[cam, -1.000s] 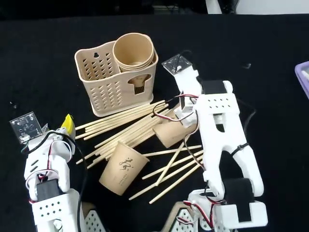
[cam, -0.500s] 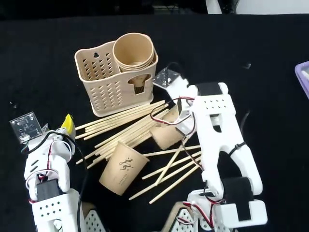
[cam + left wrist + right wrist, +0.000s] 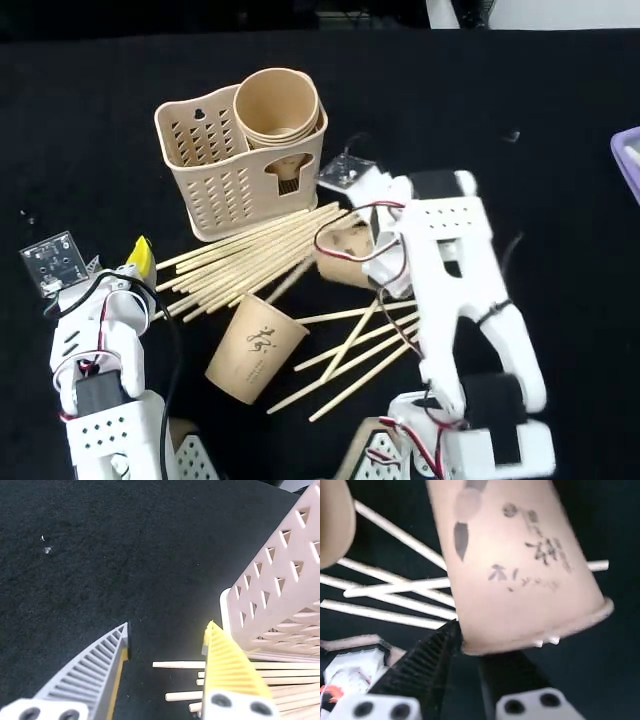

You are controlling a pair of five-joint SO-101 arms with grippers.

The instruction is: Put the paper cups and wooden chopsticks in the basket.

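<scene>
Two arms stand at a black table [image 3: 560,90]. At the left, the left gripper [image 3: 167,627] hangs low over bare cloth with its grey and yellow fingers spread apart and nothing between them; in the high view the left gripper [image 3: 130,265] sits just beside the left ends of the chopsticks [image 3: 250,262]. The basket [image 3: 215,185] stands upright behind it, and in the left wrist view the basket [image 3: 280,585] rises close to the yellow finger, with chopstick ends [image 3: 240,672] lying at its foot. The basket's right compartment holds stacked cups [image 3: 277,100], mouths up. The main bundle of chopsticks lies on the table in front of the basket, slanting up to the right. Just below it a printed cup [image 3: 255,348] lies on its side, its mouth toward the bundle. To the right, the right arm [image 3: 450,260] reaches over another cup [image 3: 345,255], which is tilted beside the bundle's right end. In the right wrist view the right gripper [image 3: 470,647] has its black fingers clamped on the rim of this cup [image 3: 515,565]; whether the cup is clear of the table cannot be told. Loose chopsticks [image 3: 360,350] lie crossed under the arm. A purple tray [image 3: 628,160] shows at the far right edge.
</scene>
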